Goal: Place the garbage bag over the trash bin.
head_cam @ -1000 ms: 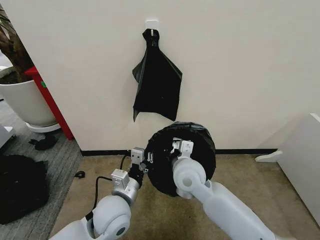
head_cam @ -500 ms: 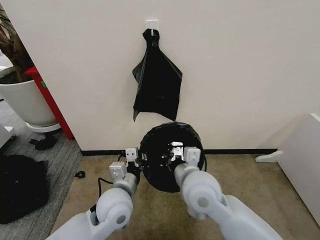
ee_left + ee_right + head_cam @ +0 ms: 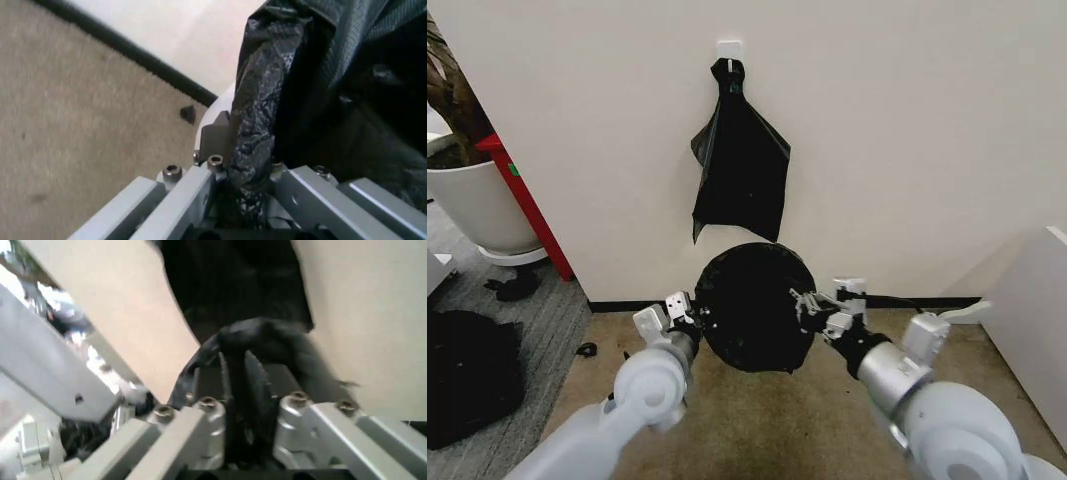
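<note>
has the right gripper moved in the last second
Yes. The right gripper, now opening at the garbage bag, has swung out toward the robot's right, from in front of the bag's middle to its right edge, judged against the black bag hanging on the wall.

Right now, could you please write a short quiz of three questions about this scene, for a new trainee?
1. True or false: the garbage bag covers the trash bin.
2. Which grippers are shut on the bag's edge?
A. the left gripper alone
B. the right gripper alone
C. both, one on each side
3. Fill in: on the wall above the bin, a second black bag hangs from a white ____.

Key
1. True: black film wraps the bin, and just a white strip shows in the left wrist view.
2. A
3. hook
</note>
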You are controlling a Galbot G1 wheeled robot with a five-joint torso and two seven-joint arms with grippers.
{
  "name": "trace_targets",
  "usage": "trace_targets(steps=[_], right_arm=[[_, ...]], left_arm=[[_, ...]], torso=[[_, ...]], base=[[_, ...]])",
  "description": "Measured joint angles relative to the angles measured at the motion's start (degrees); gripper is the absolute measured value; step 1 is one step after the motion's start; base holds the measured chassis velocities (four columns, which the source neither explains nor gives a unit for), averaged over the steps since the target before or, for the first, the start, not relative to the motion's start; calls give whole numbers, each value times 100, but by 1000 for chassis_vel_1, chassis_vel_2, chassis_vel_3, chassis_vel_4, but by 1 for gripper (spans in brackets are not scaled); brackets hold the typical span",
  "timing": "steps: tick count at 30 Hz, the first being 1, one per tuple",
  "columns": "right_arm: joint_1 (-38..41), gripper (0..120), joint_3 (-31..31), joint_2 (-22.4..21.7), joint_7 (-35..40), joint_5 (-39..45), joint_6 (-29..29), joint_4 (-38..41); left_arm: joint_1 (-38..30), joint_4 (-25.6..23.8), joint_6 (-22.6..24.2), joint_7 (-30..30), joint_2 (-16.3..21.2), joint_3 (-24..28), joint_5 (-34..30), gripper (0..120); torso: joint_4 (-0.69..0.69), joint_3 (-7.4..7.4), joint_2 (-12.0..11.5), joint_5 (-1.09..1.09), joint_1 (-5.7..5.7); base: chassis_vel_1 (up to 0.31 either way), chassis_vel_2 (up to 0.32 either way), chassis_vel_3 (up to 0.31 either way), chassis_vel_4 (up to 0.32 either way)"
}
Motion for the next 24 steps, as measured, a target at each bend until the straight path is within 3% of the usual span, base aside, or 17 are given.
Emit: trace_targets(steps=[4,5,10,16,19,21,24], right_arm=[[-1190,28,1501,315,-1778,325,87,-291],[-1190,28,1501,315,-1778,325,87,-291],[-2351,49,1976,677,-3138,191,65,-876],[-2555,70,1646,1046,-2893,13,-126,-1127],[-2530,84,1587,1204,-2560,268,-290,-1106],[-2506,86,1565,1226,-2485,314,-310,-1098],[-2323,98,1455,1291,-2142,363,-332,-1174]], left_arm=[[-48,94,-135,-404,62,-386,-1182,0],[-48,94,-135,-404,62,-386,-1182,0],[-128,222,-203,-798,-9,-437,-2235,0],[-320,484,-204,-1085,-197,-459,-3202,0],[-390,561,-196,-1136,-238,-459,-3416,0],[-404,566,-188,-1139,-244,-457,-3453,0],[-441,574,-166,-1143,-256,-432,-3493,0]], torso=[[0,0,0,2,0],[0,0,0,2,0],[-3,-1,0,0,0],[-3,-1,0,-1,0],[-1,-1,0,-1,0],[-1,-1,0,-3,0],[-1,0,0,-1,0]], base=[[0,0,0,0],[0,0,0,0],[0,0,0,0],[0,0,0,0],[0,0,0,0],[0,0,0,0],[0,0,0,0]])
